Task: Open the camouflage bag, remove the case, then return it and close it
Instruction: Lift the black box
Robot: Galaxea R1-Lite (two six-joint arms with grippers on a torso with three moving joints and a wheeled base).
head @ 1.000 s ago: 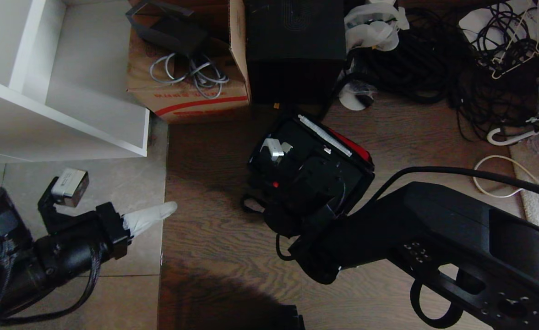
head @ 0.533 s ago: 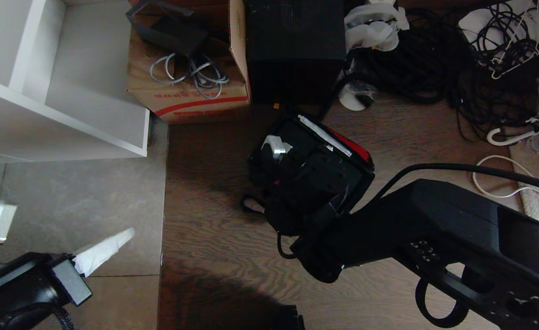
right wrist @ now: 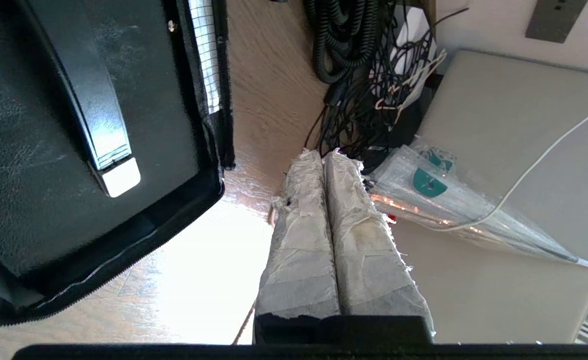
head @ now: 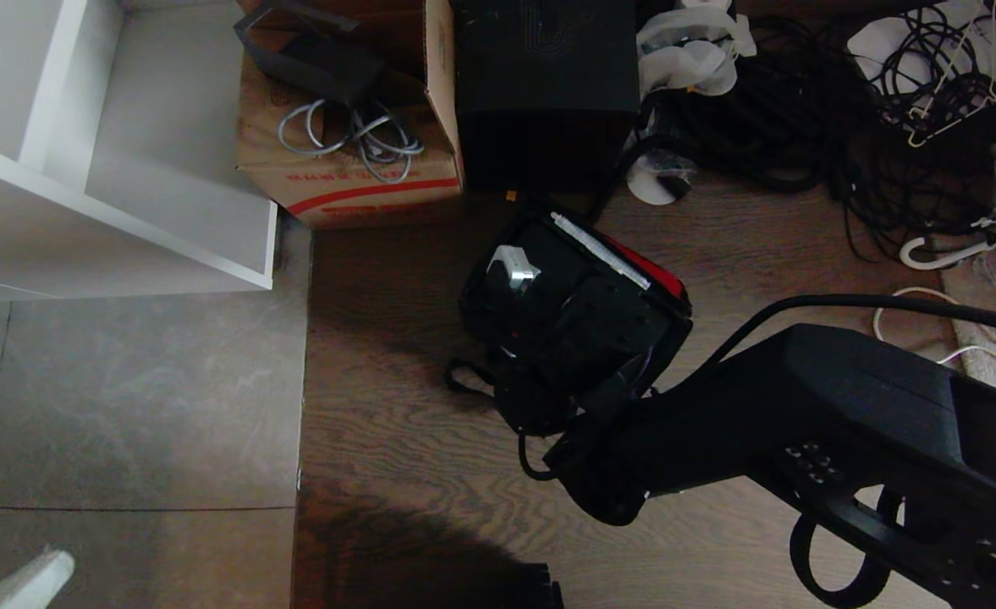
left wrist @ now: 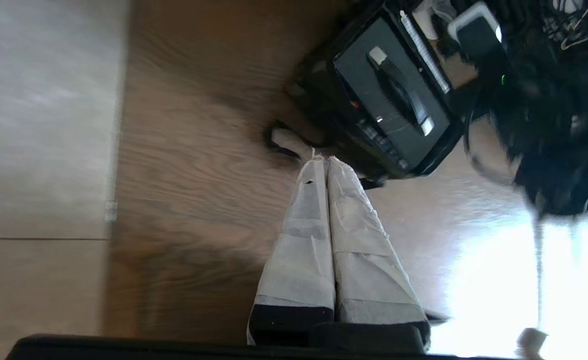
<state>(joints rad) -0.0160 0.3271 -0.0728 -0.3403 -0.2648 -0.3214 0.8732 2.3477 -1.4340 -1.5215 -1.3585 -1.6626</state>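
The camouflage bag [head: 677,328] sits open on the wood floor, its red lid lining [head: 658,272] folded back on the far side. The black case [head: 557,309] lies inside it, both silver handle ends [head: 510,269] showing. In the right wrist view the case [right wrist: 39,165] and its handle [right wrist: 91,100] fill the bag's zipped rim [right wrist: 99,280]. My right gripper [right wrist: 323,154] is shut and empty, just outside that rim over bare floor. My left gripper [left wrist: 322,159] is also shut and empty, far back from the bag [left wrist: 323,115]. Only its taped tip [head: 28,584] shows in the head view.
A cardboard box with a red stripe [head: 354,182] and a tall black box [head: 544,85] stand behind the bag. A white shelf unit [head: 125,169] is at far left. Tangled cables [head: 802,110] lie at back right. A clear plastic bag [right wrist: 438,185] lies beyond the right fingertips.
My left arm has drawn back toward the near left corner, leaving only its fingertip in the head view. The right arm has sunk slightly; bag and case have stayed put.
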